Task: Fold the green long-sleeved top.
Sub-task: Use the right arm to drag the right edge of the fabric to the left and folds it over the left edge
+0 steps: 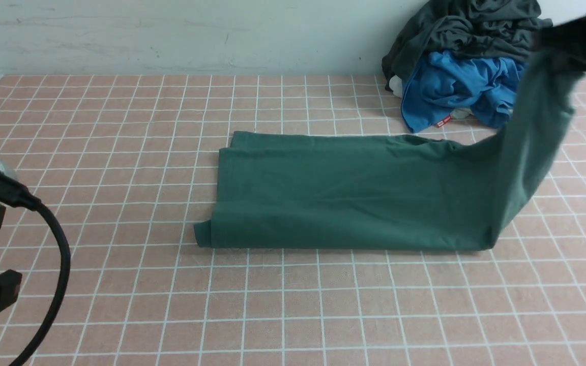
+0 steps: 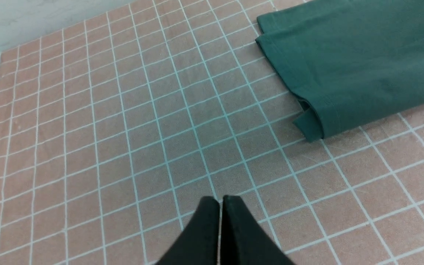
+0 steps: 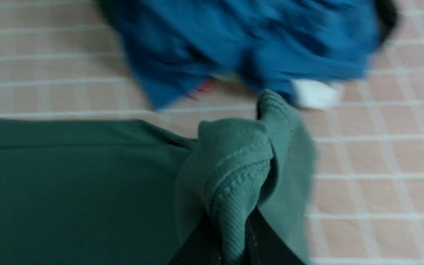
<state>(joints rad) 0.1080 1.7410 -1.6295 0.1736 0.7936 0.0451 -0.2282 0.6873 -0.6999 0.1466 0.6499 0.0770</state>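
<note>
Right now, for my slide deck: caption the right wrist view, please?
Right gripper holds the green long-sleeved top by its ribbed cuff above the tiled table, blue garment nearby.

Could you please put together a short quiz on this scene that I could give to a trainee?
1. Fill in: in the far pile, the blue garment lies beneath a ___ garment.
2. Multiple choice: the right hand is shut on A) the blue garment, B) the ribbed cuff of the green long-sleeved top, C) nothing.
3. True or false: the left hand stands open.
Key: 1 dark grey, the dark grey garment on top; 2 B; 3 false, it is shut and holds nothing.
</note>
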